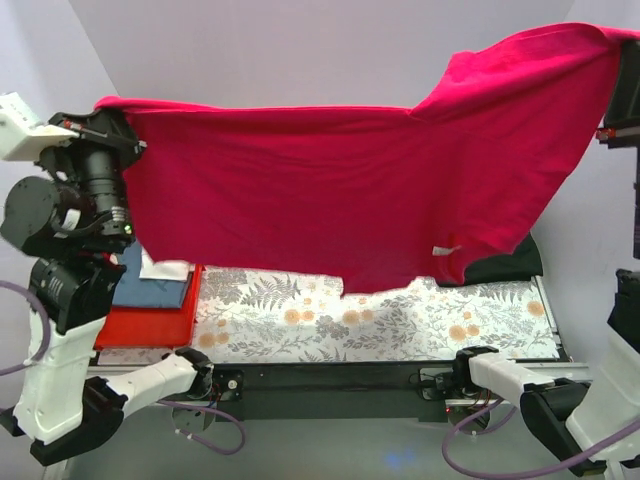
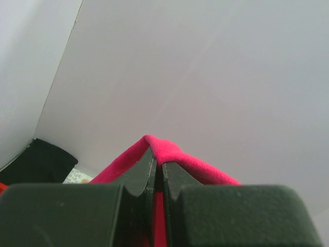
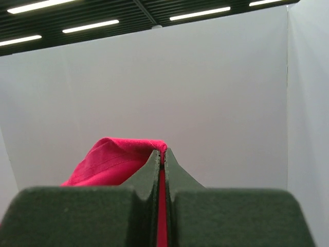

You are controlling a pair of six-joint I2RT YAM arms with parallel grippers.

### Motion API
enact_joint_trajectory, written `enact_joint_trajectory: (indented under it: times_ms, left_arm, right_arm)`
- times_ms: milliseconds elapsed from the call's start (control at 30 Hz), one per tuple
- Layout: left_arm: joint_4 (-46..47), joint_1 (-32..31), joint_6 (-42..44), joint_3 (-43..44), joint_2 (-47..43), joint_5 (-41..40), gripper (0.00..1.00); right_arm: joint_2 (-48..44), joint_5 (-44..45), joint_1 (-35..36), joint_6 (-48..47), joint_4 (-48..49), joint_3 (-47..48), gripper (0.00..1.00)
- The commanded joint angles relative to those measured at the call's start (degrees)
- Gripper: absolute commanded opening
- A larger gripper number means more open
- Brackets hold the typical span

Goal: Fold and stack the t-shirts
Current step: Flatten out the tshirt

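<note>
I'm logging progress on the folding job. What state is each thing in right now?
crimson t-shirt: unfolded, lifted, hanging spread between both grippers.
left gripper: jaws shut on the crimson t-shirt.
right gripper: jaws shut on the crimson t-shirt.
blue shirt: folded, lying in the red tray.
red tray: on the table, under the pile.
black t-shirt: on the table, mostly hidden.
</note>
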Motion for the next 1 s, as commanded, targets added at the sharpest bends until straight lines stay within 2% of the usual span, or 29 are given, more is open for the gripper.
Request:
enact_joint_trajectory:
  times_ms: [0,233,333,367,400,500,733,967]
  left_arm:
    - [2.20,0.27,3.45,-1.96,6.85,-0.17,0.00]
    - [9.16,1.15,0.47,-7.50,15.90,2.10,0.00]
    - [4.52,7.28,-8.03,-4.70,19.33,9.55,0.00]
    - [3.20,11.74,-9.97,-3.73,21.61,14.80,0.00]
    - [0.67,13.53,-12.78,-2.59,22.76,16.59,0.00]
    - [-1.99,17.76,-13.77,2.33,26.81,20.72,0.00]
    - [-4.81,20.57,-10.80,12.53,29.28,22.41,0.00]
    - [-4.90,20.58,-10.87,8.78,20.68,25.66,0.00]
  right_arm:
    - [7.55,0.23,-0.19,0.02,3.67,-3.48,0.01]
    - [20.30,-1.09,-0.19,1.52,4.55,-3.67,0.01]
    - [25.49,-1.36,-0.37,1.34,4.64,-1.21,0.01]
    - [26.63,-1.62,-0.37,1.34,4.55,0.80,0.01]
    - [28.64,-1.88,-0.54,1.34,4.64,1.69,0.01]
    - [31.29,-2.41,-0.81,1.61,4.64,5.38,0.01]
    - [28.50,-2.41,-1.69,0.38,5.34,6.18,0.01]
    - [17.79,-3.90,-1.60,-0.76,5.78,1.88,0.01]
